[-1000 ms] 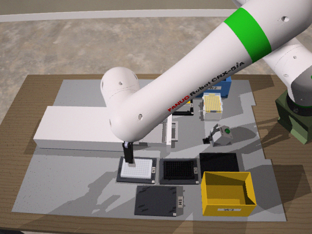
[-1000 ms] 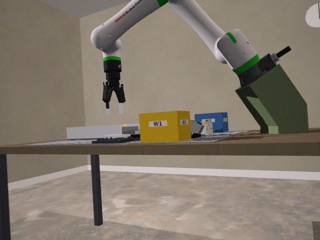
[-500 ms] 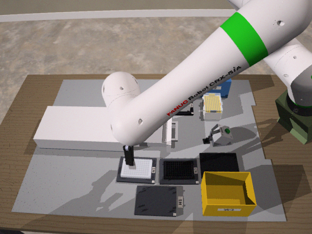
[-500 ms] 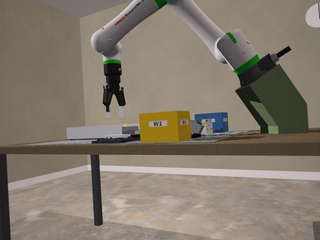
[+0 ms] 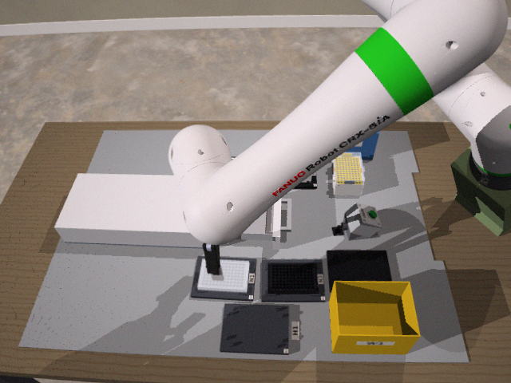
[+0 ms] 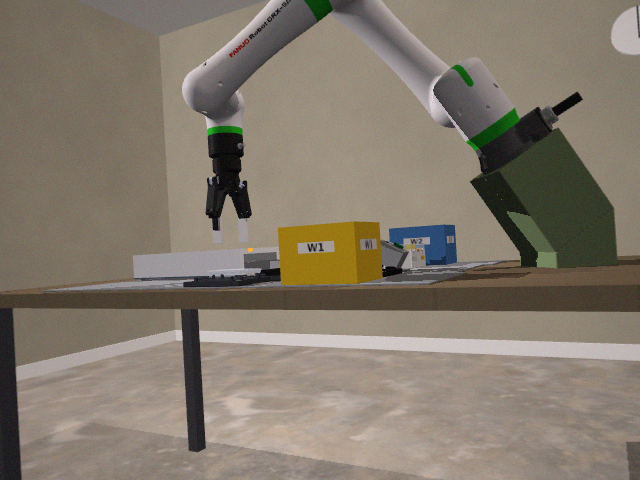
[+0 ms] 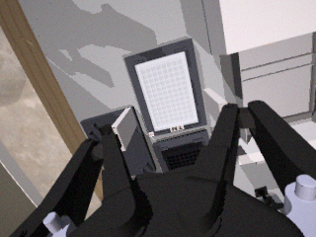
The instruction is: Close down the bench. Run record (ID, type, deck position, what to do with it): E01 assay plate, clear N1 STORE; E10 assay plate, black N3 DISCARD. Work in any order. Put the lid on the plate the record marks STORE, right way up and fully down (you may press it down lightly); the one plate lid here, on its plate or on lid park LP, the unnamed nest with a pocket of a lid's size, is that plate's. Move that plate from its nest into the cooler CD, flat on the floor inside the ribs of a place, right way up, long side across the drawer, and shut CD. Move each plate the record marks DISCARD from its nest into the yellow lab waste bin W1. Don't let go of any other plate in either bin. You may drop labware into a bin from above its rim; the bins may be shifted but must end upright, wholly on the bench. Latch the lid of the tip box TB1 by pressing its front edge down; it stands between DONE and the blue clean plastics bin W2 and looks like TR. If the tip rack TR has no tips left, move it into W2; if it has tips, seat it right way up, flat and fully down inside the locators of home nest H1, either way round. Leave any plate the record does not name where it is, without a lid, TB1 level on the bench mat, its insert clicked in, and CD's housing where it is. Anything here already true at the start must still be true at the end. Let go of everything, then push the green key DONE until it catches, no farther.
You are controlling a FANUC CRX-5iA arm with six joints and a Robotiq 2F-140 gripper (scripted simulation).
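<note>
My gripper is open and empty. It hangs well above the clear assay plate, which sits flat in its nest N1. I cannot tell whether a lid is on it. The black assay plate sits in the nest to its right. The yellow bin W1 stands at the front right. The cooler CD is the long white box behind the nests, with its drawer out. The tip box TB1 with yellow tips stands at the back.
The blue bin W2 stands behind TB1. The green key DONE is on a grey block. A black rack shows partly under my arm. Home nest H1 lies at the front. A black pocket nest lies behind W1.
</note>
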